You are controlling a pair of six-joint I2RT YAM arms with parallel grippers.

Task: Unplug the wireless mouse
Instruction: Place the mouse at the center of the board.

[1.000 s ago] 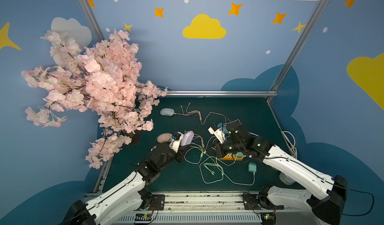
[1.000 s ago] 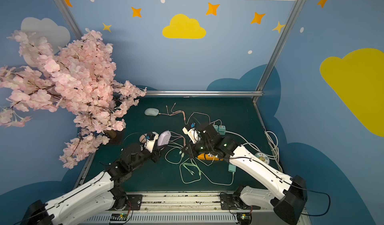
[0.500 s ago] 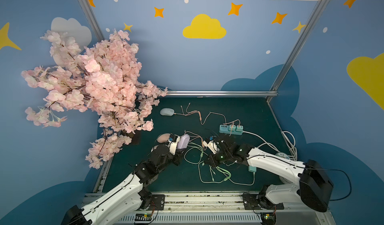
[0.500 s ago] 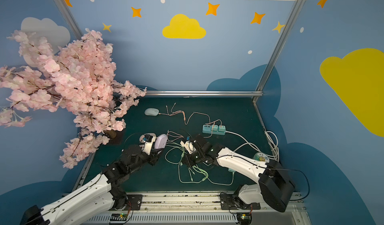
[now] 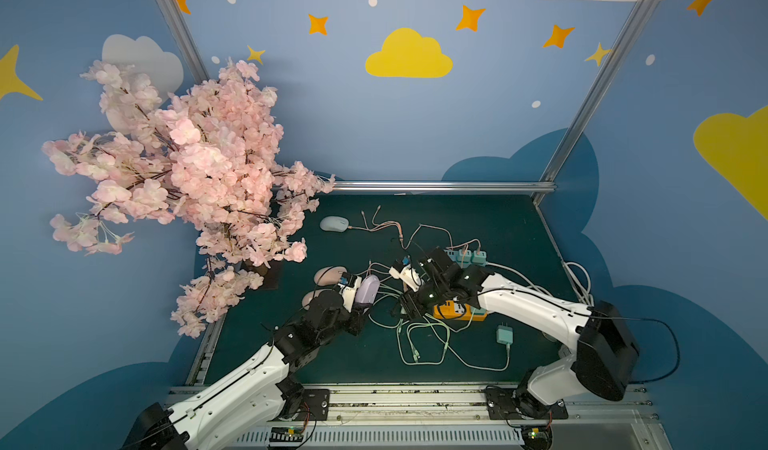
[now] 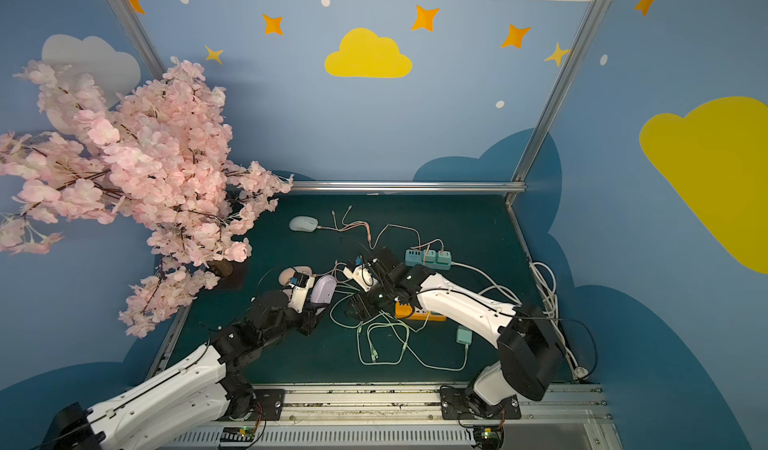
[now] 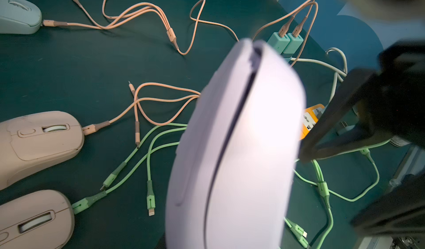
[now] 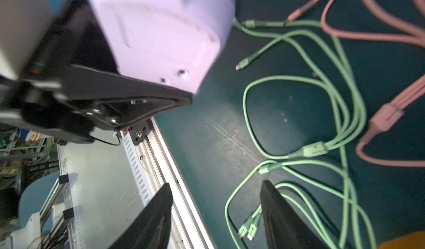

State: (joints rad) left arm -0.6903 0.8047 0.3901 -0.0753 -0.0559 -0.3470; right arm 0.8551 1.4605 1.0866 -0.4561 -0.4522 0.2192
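Bare mat (image 5: 494,219) lies open in the far right corner and along the near edge, left of the green cables (image 7: 150,190). That tangle, the orange power strip (image 5: 457,311) and a teal adapter (image 5: 504,336) clutter the near middle. Pink cables (image 7: 171,35) cross the far middle. At the left, the blossom tree (image 5: 187,169) overhangs the mat's edge, and 2 pink mice (image 5: 330,274) lie beside the raised lilac mouse (image 5: 367,290); only a narrow gap parts it from the right arm (image 5: 532,306).

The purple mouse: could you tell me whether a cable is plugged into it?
Unplugged: in the left wrist view no cable leaves the purple mouse; the green cable near it is plugged into a pink mouse.
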